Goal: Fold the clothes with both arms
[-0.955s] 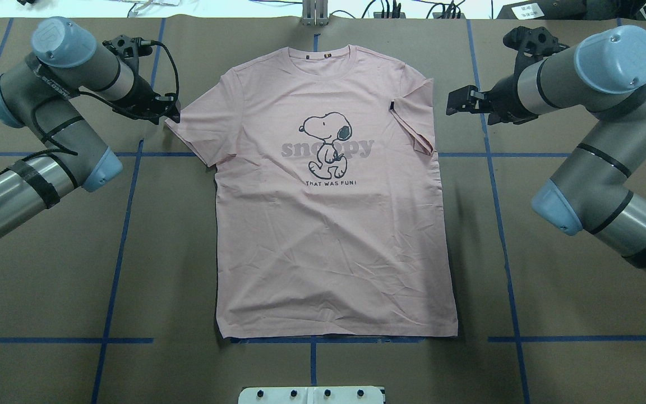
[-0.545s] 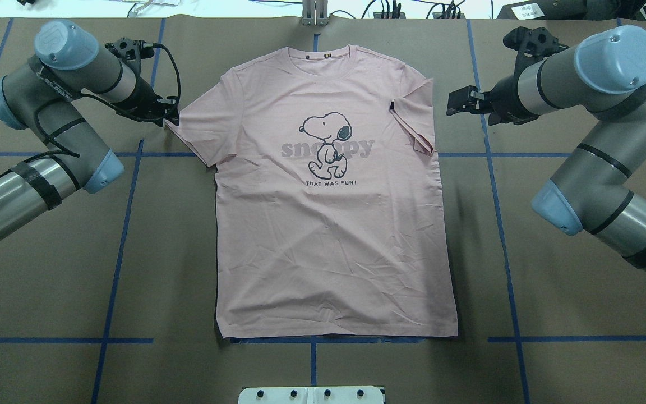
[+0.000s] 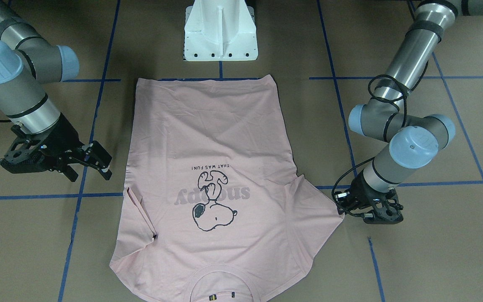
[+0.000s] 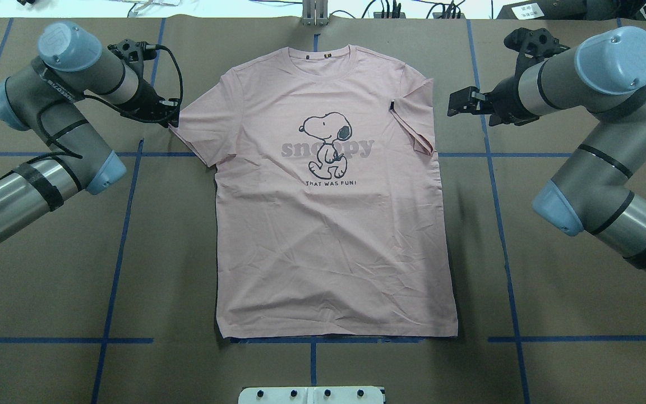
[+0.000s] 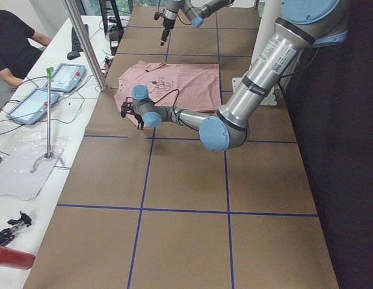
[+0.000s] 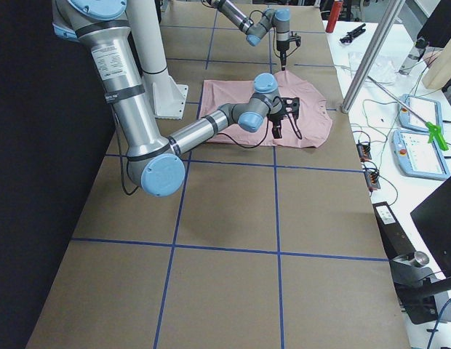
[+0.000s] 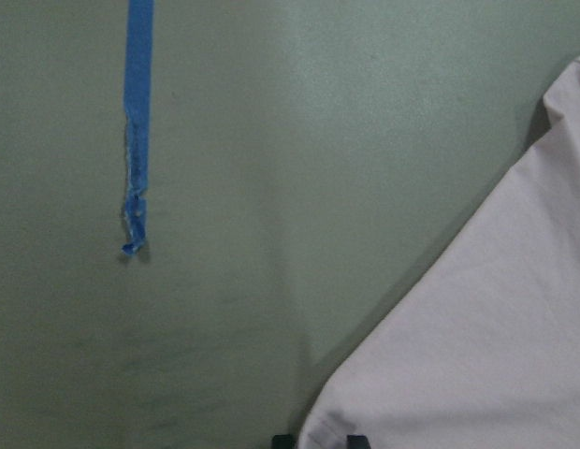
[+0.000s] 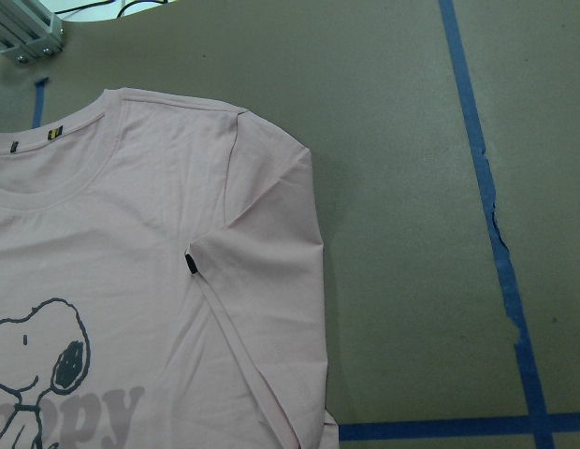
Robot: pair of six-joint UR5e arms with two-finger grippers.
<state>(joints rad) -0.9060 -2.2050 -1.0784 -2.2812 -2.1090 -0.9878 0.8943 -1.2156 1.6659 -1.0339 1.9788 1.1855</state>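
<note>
The pale pink T-shirt (image 4: 328,235) lies flat, print up, on the brown table, collar at the far side (image 3: 212,138). Its right sleeve (image 4: 415,120) is folded in over the chest, with the black tag (image 8: 190,264) showing. My left gripper (image 4: 172,118) is low at the tip of the left sleeve (image 3: 329,214). In the left wrist view its fingertips (image 7: 282,440) stand close together, closing around the sleeve corner (image 7: 477,337). My right gripper (image 4: 457,104) hovers open, a short way off the folded right sleeve (image 3: 99,161), holding nothing.
The white pedestal base (image 3: 220,37) stands just behind the shirt's hem. Blue tape lines (image 4: 127,224) grid the brown table. Past the far edge a white bench holds tablets (image 5: 66,75), cables and a metal post (image 5: 84,42); a person (image 5: 12,42) sits there.
My left arm's wrist and elbow shifted slightly down and right while its gripper stayed at the sleeve tip. The right gripper and the shirt look unmoved.
</note>
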